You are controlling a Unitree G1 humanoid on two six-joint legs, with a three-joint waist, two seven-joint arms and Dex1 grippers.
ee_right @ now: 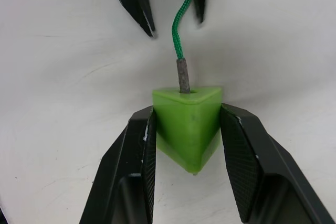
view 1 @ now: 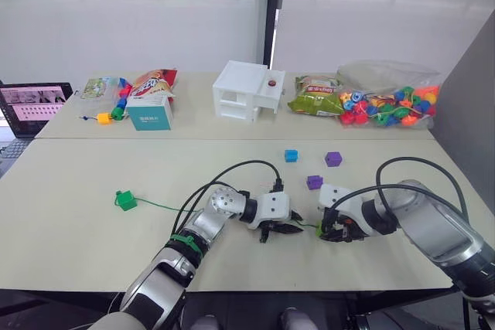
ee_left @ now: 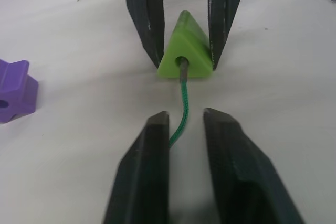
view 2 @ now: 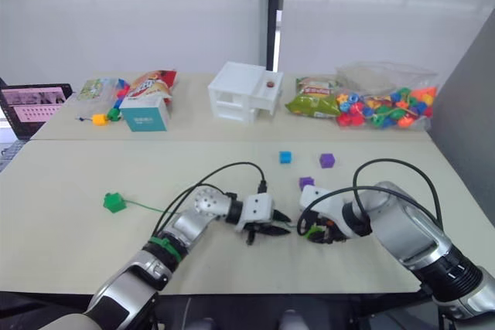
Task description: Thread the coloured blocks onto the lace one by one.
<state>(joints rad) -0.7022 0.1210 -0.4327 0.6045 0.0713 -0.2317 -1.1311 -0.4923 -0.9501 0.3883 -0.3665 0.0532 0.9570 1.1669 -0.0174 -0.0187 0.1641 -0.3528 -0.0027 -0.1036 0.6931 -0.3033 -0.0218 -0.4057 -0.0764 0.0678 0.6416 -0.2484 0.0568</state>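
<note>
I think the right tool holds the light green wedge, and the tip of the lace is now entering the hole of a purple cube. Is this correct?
Not quite. The right tool does hold the light green wedge, but the tip of the lace is entering the hole of that same wedge, not of a purple cube. The right wrist view shows it; the nearest purple cube lies apart on the table.

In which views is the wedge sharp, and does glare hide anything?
Both wrist views show the wedge and lace sharply, with soft shadows; left eye view: wedge tiny, bright backlit curtain, no glare on the table.
</note>
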